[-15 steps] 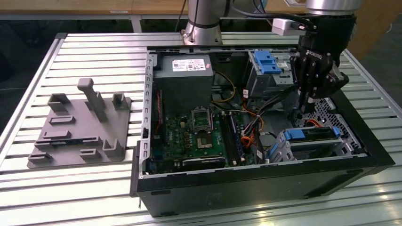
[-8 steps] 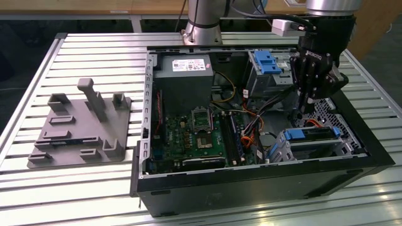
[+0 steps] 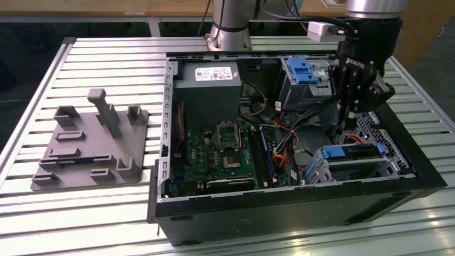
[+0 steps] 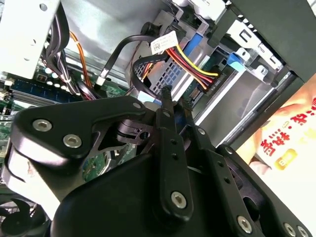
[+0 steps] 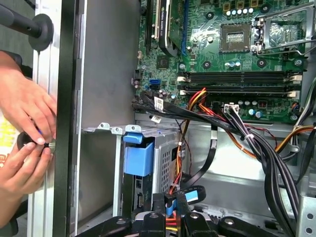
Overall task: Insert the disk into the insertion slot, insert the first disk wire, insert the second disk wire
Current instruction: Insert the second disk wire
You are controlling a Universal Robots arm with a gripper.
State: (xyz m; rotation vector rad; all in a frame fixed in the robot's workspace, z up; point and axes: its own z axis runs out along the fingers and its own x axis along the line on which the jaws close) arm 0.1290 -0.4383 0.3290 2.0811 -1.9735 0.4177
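The flat silver-grey hard drive [image 3: 352, 151], framed by its bright blue plastic carrier, stands on edge inside the small grey perforated sheet-metal drive cage [image 3: 357, 168]. The cage sits in the near corner of the open black computer case [image 3: 284, 205], at the exterior view's right. In the second wrist view a red, yellow and black wire bundle [image 4: 190, 66] reaches the cage's end; whether its plug is seated cannot be told.

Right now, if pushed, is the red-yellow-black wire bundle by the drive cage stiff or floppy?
Wire bundle: likely floppy, since it curves in a loose arc. Probably light: thin separate strands. Could snag, as black cables cross beside it.
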